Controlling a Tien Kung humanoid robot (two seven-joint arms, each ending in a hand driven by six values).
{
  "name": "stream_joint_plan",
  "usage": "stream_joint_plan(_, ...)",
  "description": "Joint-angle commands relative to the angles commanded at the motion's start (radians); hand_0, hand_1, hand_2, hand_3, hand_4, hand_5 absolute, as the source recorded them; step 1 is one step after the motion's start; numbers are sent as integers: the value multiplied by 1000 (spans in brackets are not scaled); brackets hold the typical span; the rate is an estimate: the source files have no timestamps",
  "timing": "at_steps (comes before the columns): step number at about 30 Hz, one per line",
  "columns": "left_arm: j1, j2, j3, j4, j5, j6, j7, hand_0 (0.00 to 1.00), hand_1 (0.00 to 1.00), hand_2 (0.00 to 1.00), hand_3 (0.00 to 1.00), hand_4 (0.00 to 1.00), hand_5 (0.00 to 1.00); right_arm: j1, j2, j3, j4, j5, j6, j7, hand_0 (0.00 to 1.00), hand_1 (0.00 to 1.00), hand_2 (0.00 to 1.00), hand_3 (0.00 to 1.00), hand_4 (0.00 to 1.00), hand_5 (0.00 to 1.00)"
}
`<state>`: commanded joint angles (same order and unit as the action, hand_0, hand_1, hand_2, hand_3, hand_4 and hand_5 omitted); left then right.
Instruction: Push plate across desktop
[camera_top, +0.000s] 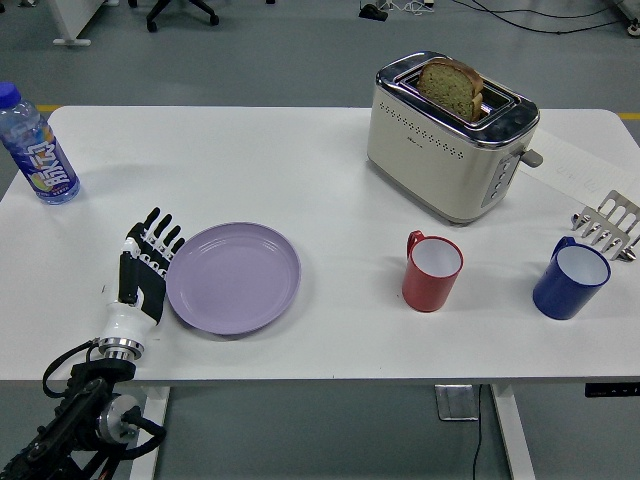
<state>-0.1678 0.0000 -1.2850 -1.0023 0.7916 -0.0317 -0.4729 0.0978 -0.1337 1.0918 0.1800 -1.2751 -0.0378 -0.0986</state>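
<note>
pressure should stay low and level as my left hand (146, 268), fingers spread flat against the purple plate (234, 277) left of the red mug (431, 270), slides it across the bench (300, 180).

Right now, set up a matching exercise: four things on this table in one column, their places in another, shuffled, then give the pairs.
Things:
1. plate
2. bottle
3. bread slice
4. blue mug

Places:
A. far left edge of the table
B. standing in the toaster
C. right side, beside the metal rack
D. against the left robot hand

Pairs: 1-D, 2-A, 3-B, 4-C
</note>
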Motion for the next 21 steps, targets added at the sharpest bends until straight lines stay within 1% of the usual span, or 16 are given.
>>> stream_joint_plan(21,-4,0,128,-8,-38,15,-20,891,909,946,928,492,998,-1,-3,1,0,-3,-1,0,626,558,657,612,165,320)
